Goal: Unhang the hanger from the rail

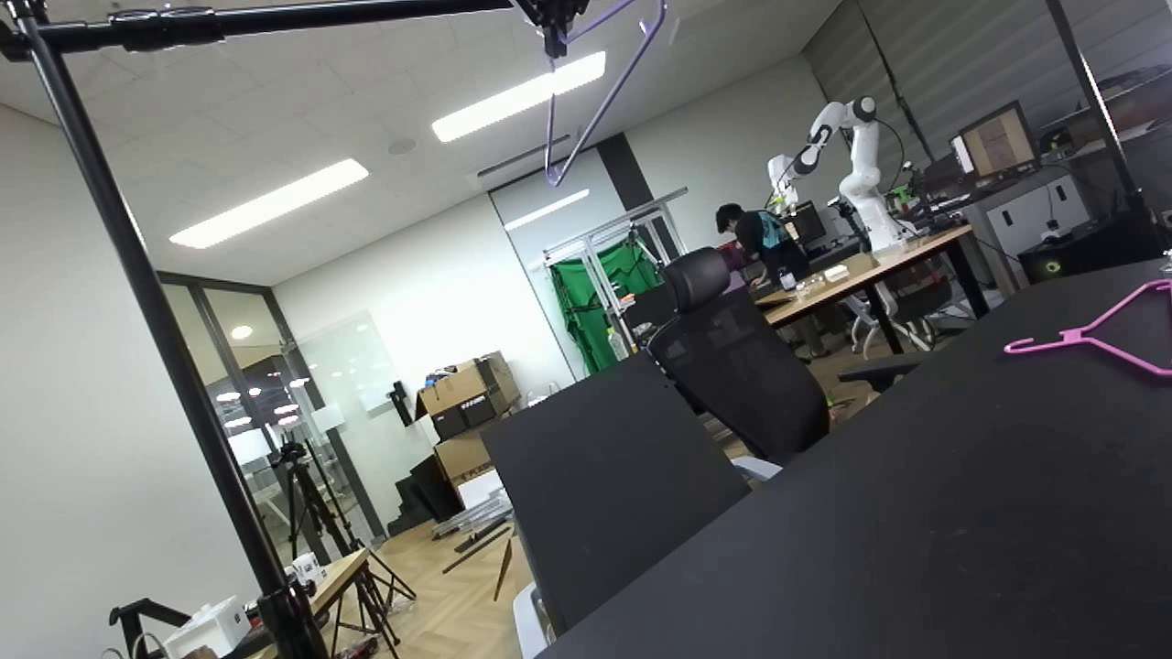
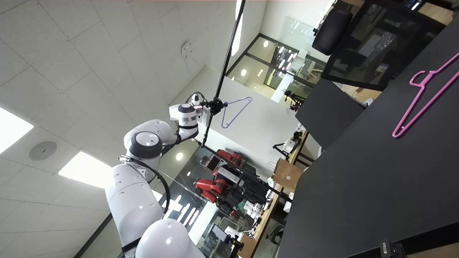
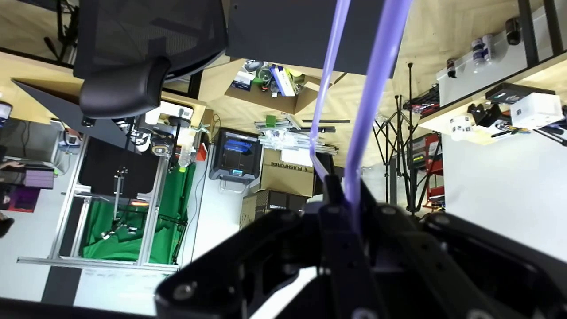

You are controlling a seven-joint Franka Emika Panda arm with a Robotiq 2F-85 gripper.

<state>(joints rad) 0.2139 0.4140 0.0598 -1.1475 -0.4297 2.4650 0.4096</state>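
The claw (image 1: pixel 555 43) clutches the purple hanger (image 1: pixel 605 104), slanting to its right at an exterior view's top centre; the rail (image 1: pixel 357 13) runs left.

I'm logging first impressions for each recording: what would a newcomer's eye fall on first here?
Probably the purple hanger, large in the wrist view, held by the gripper up at the black rail. Next, the pink hanger, vivid on the black tabletop, and the big white arm in the left half of the picture in an exterior view.

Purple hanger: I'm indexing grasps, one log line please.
gripper: shut on purple hanger; clear of rail: cannot tell; pink hanger: on table
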